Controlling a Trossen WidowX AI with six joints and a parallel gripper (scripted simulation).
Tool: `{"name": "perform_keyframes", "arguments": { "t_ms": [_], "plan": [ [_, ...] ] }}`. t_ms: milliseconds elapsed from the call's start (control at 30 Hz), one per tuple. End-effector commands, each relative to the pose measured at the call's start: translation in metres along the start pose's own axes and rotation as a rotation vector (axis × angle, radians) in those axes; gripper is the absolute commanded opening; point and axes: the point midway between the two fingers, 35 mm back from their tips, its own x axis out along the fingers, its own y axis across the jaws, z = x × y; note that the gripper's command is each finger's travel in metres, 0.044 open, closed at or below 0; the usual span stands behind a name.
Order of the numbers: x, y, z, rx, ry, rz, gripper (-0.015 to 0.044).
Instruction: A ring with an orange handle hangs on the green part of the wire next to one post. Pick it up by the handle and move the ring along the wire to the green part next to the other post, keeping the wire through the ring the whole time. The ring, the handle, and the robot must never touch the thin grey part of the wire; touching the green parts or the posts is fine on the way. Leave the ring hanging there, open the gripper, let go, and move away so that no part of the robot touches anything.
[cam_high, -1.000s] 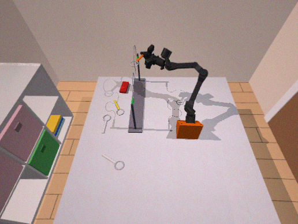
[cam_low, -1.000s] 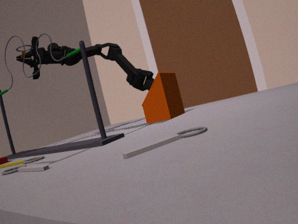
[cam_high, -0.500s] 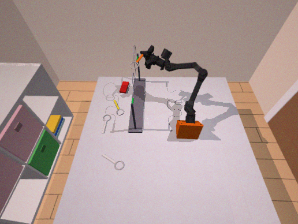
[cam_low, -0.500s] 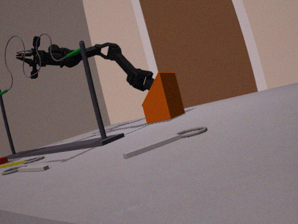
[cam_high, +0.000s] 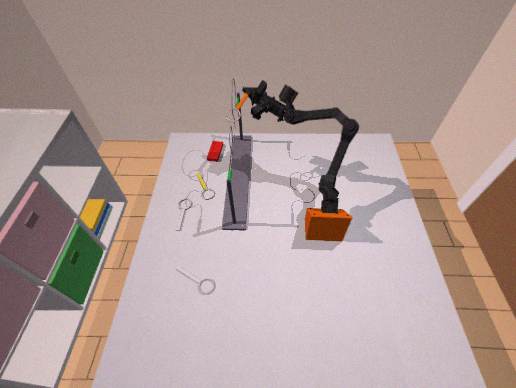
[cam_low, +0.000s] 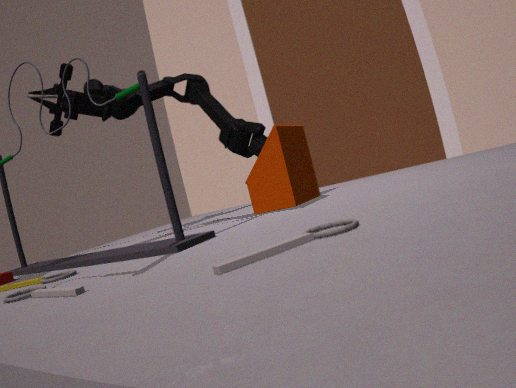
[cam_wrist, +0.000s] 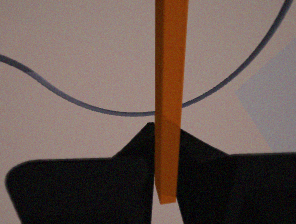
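My gripper (cam_high: 245, 93) (cam_wrist: 158, 128) is shut on the orange handle (cam_high: 242, 102) (cam_wrist: 171, 75). The handle slants down to the ring (cam_high: 227, 118), which is around or close to the grey wire (cam_low: 26, 63) (cam_wrist: 132, 114); I cannot tell whether they touch. In the exterior view the ring is nearly edge-on beside the fingertips, and the wrist view does not show it. The far green part (cam_high: 238, 100) (cam_low: 6, 160) is by the far post (cam_high: 241, 122) (cam_low: 12, 215). The near green part (cam_high: 229, 175) (cam_low: 128, 91) is by the near post (cam_high: 231, 200) (cam_low: 160, 155).
The posts stand on a dark base (cam_high: 242, 160) (cam_low: 100, 256). Beyond it lie a red block (cam_high: 215, 150), a ring with a yellow handle (cam_high: 202, 181) and a pale-handled ring (cam_high: 180, 219). Another pale-handled ring (cam_high: 187, 275) (cam_low: 265, 252) lies apart, nearer the front.
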Motion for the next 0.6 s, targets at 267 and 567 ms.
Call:
{"name": "perform_keyframes", "arguments": {
  "t_ms": [267, 567],
  "plan": [
    [0.0003, -0.0033, -0.0004, -0.117, -0.012, -0.066, -0.0150],
    [0.0004, -0.0004, -0.0014, -0.165, -0.017, -0.093, -0.0150]
  ]
}}
